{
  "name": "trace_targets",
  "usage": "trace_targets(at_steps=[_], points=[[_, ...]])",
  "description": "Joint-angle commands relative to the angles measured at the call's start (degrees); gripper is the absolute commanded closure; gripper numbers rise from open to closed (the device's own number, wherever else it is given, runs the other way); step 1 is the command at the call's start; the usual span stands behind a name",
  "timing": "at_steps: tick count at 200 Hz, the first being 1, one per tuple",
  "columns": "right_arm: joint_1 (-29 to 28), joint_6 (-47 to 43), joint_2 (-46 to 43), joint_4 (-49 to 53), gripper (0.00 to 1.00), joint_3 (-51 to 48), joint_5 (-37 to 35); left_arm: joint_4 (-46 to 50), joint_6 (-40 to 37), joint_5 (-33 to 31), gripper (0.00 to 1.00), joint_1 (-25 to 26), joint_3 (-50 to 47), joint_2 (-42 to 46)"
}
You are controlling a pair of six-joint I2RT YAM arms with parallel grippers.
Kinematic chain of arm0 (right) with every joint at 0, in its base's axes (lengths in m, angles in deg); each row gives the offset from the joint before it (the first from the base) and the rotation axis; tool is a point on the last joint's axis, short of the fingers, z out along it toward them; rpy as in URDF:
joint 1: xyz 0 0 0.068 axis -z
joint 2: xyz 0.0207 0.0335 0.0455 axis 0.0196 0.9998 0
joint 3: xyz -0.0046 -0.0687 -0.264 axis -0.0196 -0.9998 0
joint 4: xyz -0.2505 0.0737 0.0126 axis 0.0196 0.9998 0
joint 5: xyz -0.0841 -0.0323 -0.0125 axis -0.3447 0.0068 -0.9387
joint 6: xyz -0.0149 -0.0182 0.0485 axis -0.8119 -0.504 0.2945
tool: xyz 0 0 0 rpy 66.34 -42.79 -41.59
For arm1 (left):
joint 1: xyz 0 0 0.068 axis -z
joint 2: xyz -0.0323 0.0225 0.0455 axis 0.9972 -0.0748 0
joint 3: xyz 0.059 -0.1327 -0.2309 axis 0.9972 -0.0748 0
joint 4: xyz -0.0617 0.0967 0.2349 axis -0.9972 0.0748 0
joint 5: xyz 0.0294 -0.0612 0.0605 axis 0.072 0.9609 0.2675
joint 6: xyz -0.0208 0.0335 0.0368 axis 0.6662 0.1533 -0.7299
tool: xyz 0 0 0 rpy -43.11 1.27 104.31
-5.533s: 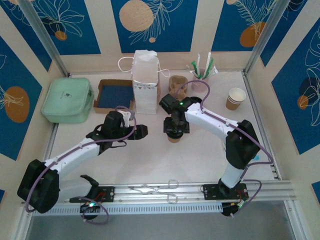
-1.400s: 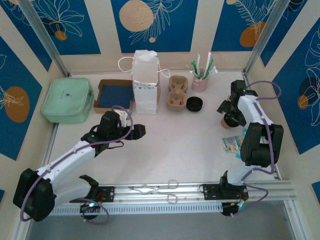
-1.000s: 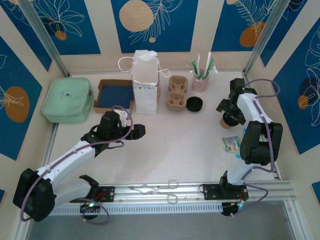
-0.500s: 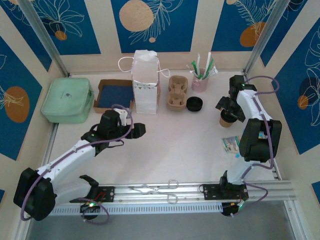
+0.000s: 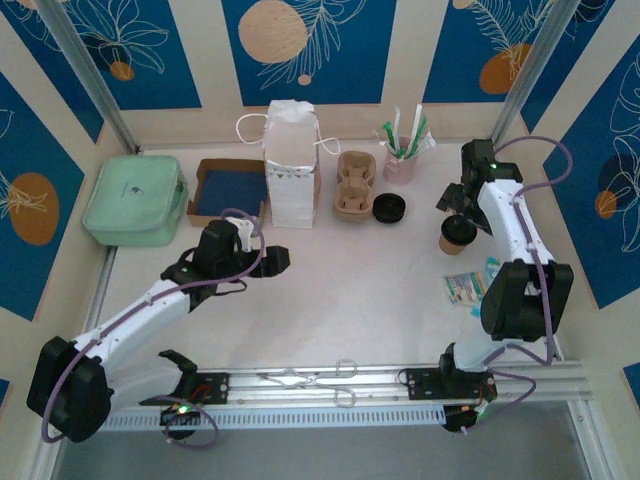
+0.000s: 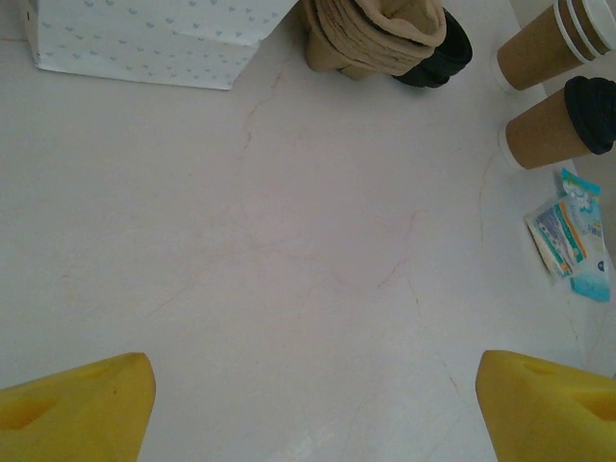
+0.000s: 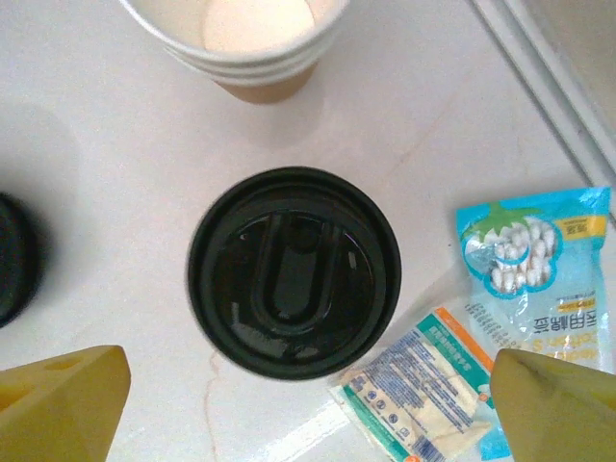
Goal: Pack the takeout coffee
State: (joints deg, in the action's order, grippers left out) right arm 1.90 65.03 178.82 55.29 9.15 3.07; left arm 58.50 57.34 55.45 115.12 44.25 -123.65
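Right gripper (image 7: 308, 399): wide open, holding nothing.
Takeout coffee (image 7: 294, 269): just in front of it, lid on.
Left gripper (image 6: 308, 404): wide open, empty.

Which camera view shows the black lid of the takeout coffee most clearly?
The right wrist view: the black lid is large and sharp, seen from straight above. The top external view shows the lid small and distant. The left wrist view shows the lid small, near the right edge.
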Motion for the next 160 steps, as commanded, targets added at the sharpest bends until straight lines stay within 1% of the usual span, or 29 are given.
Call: trace_targets(at_steps=[1,13,44,64,77,96,110,131,142,160], points=[[-2.2,-0.8,-4.3,1.9,0.05,2.9,0.6,0.0,-0.7,-0.2,0.13,-0.8,1.6,1.1],[-3.6,-1.2,-5.7,0.9,0.05,3.3,4.1,-0.3,-0.5,-0.2,0.13,-0.8,1.6,1.0],[-6.5,-1.8,-7.4,-4.5,0.10,2.7,19.7,-1.5,0.6,0.7,0.14,-1.0,1.2,1.2],[-9.0,-1.0,-6.3,-8.1,0.13,1.9,27.5,-2.8,1.9,2.1,0.14,-1.5,0.6,1.7],[-10.5,-0.6,-4.1,-9.8,0.16,2.0,31.3,-3.8,2.9,3.2,0.14,-2.1,0.2,2.1],[-12.6,-0.1,0.4,-10.7,0.22,3.3,32.9,-6.5,6.0,6.3,0.14,-4.1,-1.3,2.5],[-13.4,0.1,3.9,-11.1,0.32,4.7,33.9,-9.2,9.2,9.4,0.14,-6.7,-3.2,2.7],[-13.6,1.3,8.1,-13.0,0.41,5.9,36.2,-12.8,13.2,12.6,0.15,-11.1,-6.6,3.2],[-13.7,1.9,9.9,-14.1,0.44,6.1,36.5,-14.1,14.6,13.5,0.15,-12.8,-8.2,3.6],[-13.6,2.7,12.8,-15.4,0.45,6.7,37.1,-15.1,15.7,14.2,0.15,-14.4,-10.0,4.1]])
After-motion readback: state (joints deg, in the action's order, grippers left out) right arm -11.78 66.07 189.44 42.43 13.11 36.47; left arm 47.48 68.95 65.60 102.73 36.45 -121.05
